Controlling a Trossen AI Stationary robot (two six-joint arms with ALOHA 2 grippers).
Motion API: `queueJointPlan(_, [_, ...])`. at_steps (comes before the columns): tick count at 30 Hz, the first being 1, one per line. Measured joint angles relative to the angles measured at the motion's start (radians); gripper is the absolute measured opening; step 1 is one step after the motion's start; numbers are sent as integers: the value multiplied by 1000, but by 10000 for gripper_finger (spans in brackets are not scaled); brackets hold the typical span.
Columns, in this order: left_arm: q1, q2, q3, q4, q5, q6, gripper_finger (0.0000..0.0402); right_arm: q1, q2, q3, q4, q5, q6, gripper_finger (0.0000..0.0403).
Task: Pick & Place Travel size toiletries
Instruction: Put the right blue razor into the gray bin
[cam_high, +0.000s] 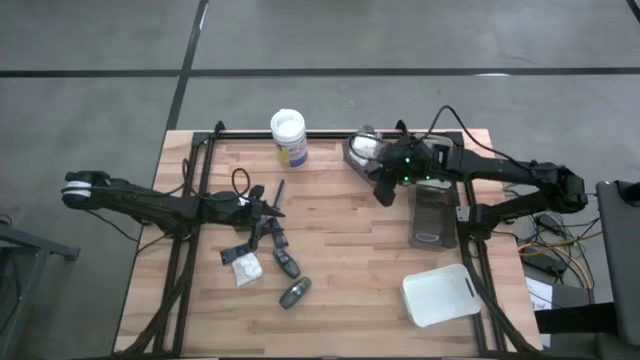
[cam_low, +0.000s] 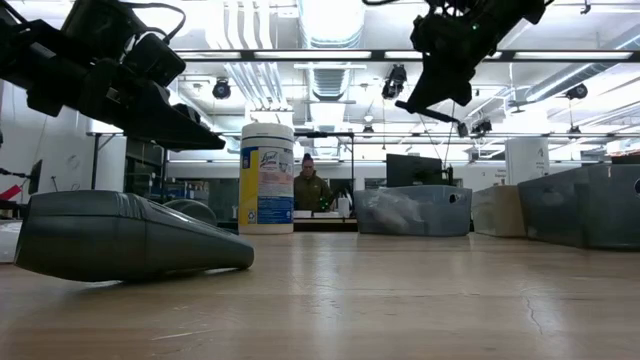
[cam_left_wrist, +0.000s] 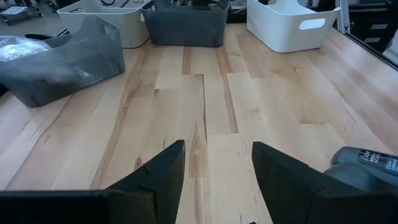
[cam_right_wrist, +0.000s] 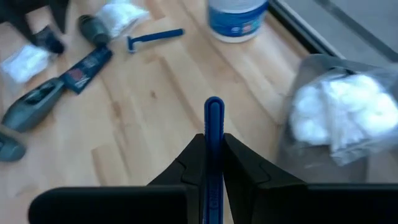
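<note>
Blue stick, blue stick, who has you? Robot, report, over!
Right hand shut on blue stick, up near clear bin of white packets. Left hand open, empty, above the toiletries pile. Nothing in the way.

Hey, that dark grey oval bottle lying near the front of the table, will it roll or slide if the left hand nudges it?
The dark grey oval bottle lies on its side on smooth wood, so it probably slides easily. Its flattened oval body suggests rocking rather than rolling freely. It looks like rigid plastic, so it likely would not flex.
</note>
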Motion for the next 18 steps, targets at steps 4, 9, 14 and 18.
queueJointPlan(4, [0,0,0,0,0,0,193,-68,0,-5,1,0,-4,41])
queueJointPlan(9, [0,0,0,0,0,0,193,-166,0,-22,0,-1,-28,38])
queueJointPlan(14, [0,0,0,0,0,0,193,-280,0,-40,-1,-1,-28,35])
queueJointPlan(18, [0,0,0,0,0,0,193,-370,1,-52,-10,-1,-10,43])
